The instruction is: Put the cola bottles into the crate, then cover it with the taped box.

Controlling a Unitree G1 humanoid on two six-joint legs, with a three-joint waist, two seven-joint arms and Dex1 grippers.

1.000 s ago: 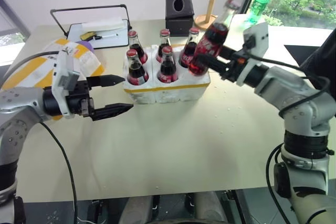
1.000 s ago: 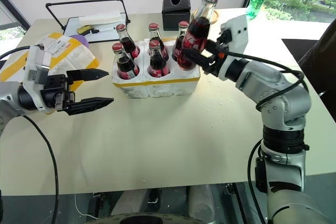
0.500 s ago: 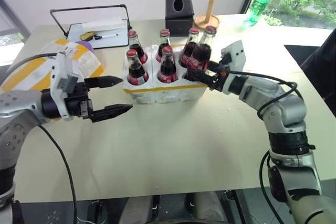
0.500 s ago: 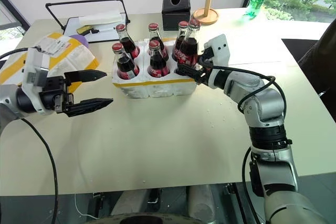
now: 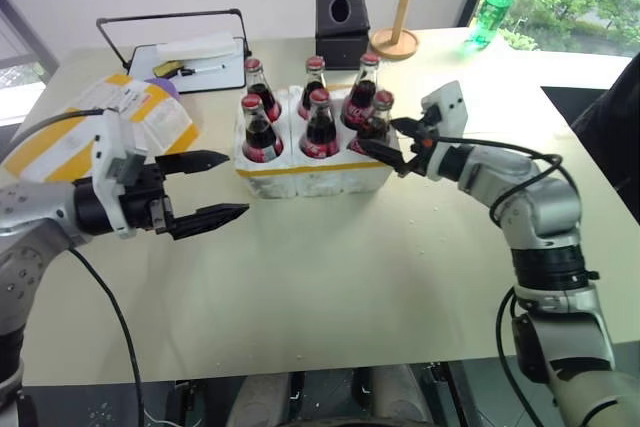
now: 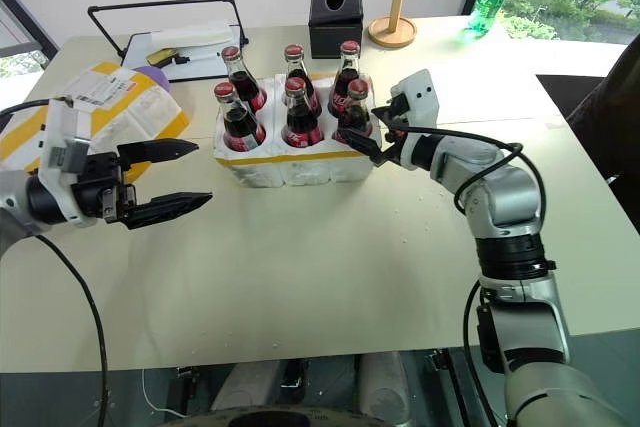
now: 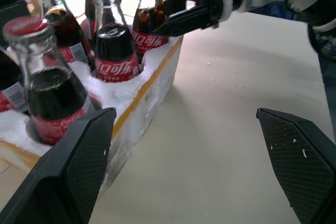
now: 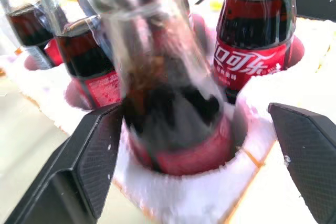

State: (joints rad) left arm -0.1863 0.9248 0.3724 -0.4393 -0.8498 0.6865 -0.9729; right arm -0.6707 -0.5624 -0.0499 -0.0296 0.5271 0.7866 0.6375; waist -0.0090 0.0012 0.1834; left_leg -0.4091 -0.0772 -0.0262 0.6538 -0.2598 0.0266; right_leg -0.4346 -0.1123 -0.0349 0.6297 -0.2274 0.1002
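now six cola bottles (image 5: 318, 117) in crate (image 5: 318, 176)

Dark cola bottles (image 5: 320, 125) with red caps and labels, white crate (image 5: 318, 173) with yellow band, yellow-striped white taped box (image 5: 95, 127) beside it

The grey left arm reached in from the side, its black two-fingered left gripper (image 5: 207, 187) held roughly level with fingers spread wide and nothing between them. The grey right arm stretched forward, elbow bent; its black two-fingered right gripper (image 5: 386, 141) had fingers parted wide, gripping nothing.
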